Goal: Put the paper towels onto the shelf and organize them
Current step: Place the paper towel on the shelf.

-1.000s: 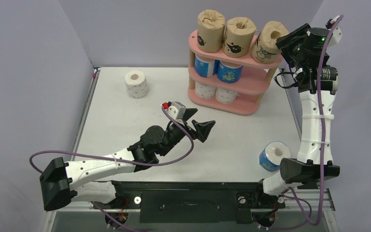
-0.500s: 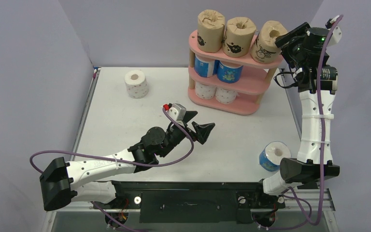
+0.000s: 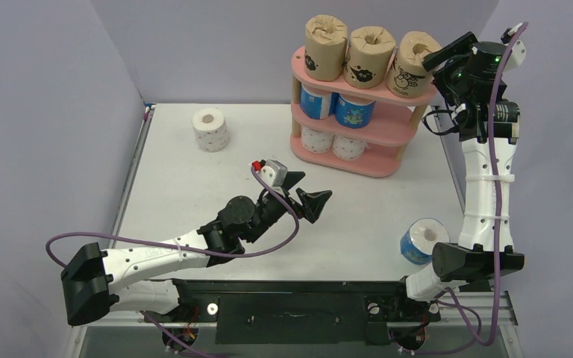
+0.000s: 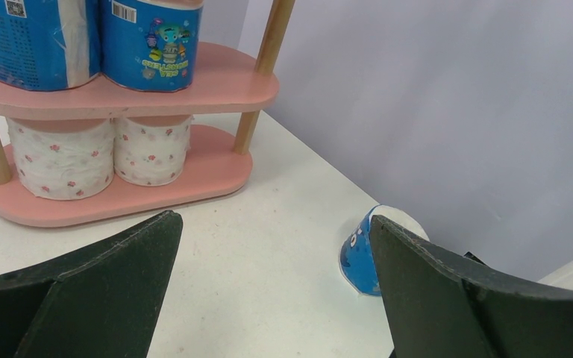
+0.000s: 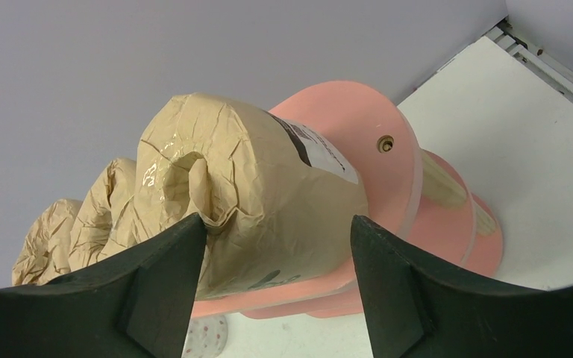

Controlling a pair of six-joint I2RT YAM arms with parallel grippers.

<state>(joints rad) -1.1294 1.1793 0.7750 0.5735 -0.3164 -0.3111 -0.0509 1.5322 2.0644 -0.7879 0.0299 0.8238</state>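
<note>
Right end effector [image 5: 277,222] straddles labelled brown roll [image 5: 257,183], grip unclear; left end effector [image 4: 274,222] open.

your shelf [image 3: 388,128] sits back right on the table [image 3: 194,194]. top-tier rolls [image 3: 368,56]: three in a row. middle-tier rolls [image 3: 354,112] and bottom-tier rolls [image 3: 317,139]: two each, towards the left end. loose roll [image 3: 210,129] on the table left of the shelf, second loose roll [image 3: 423,240] front right.
</note>
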